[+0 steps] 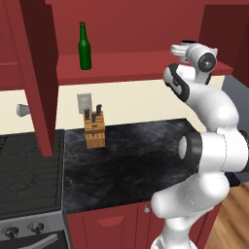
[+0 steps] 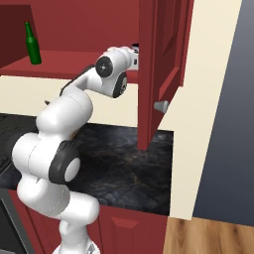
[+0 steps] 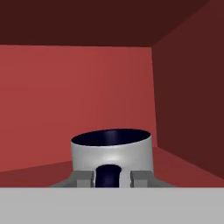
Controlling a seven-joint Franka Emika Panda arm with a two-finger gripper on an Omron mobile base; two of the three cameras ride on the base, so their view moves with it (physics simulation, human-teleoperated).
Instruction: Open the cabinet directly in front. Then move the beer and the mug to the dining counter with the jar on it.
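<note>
Hand view showed the mug [image 3: 112, 154] upright on the red inner shelf of the cabinet [image 3: 78, 100], close to its right wall, dark handle facing the camera. The gripper [image 3: 112, 177] had its jaws drawn in on either side of that handle, tips at the mug's wall; whether they pressed the handle I could not tell. Along the same shelf, well away from the mug, the beer [image 1: 84, 47] stood upright. Below the mug's shelf a knife block [image 1: 94, 128] sat on the black worktop [image 1: 131, 160], beside the stove [image 1: 29, 175].
</note>
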